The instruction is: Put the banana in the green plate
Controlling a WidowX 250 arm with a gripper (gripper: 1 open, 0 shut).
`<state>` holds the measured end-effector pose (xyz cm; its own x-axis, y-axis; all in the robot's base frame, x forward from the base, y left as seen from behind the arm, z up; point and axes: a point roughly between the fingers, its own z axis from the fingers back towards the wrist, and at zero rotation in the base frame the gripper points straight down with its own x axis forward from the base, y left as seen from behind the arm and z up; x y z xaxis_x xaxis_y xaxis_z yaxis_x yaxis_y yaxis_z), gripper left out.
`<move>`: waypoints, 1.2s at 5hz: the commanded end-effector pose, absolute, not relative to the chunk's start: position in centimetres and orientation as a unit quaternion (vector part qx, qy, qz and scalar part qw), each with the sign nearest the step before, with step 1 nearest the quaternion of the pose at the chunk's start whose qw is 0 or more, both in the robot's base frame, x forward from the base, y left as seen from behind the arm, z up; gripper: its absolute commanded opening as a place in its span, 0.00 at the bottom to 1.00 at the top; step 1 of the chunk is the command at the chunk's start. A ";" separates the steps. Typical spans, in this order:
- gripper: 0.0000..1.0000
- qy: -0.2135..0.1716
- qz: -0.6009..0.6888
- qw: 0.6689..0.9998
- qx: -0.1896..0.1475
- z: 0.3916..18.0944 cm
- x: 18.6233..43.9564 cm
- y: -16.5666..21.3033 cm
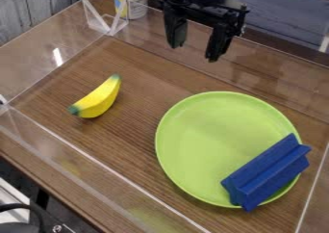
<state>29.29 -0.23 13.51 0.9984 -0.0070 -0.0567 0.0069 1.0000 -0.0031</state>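
The yellow banana [96, 98] lies on the wooden table at the left, its greenish tips pointing up-right and down-left. To the right sits the large green plate [213, 141], with a blue block resting on its lower right part. My black gripper [194, 40] hangs above the far middle of the table, pointing down, its fingers [216, 46] spread apart with nothing between them. It is well clear of both banana and plate.
A blue rectangular block [266, 172] covers the plate's lower right rim. Clear plastic walls [38, 44] enclose the table on the left and back. A can sits behind the back wall at the upper left.
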 end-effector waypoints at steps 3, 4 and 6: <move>1.00 0.034 -0.056 0.998 -0.001 11.5 25.4 5.5; 1.00 0.023 -0.071 0.997 0.001 11.0 24.1 8.8; 1.00 0.019 -0.081 0.997 0.004 8.6 22.2 12.3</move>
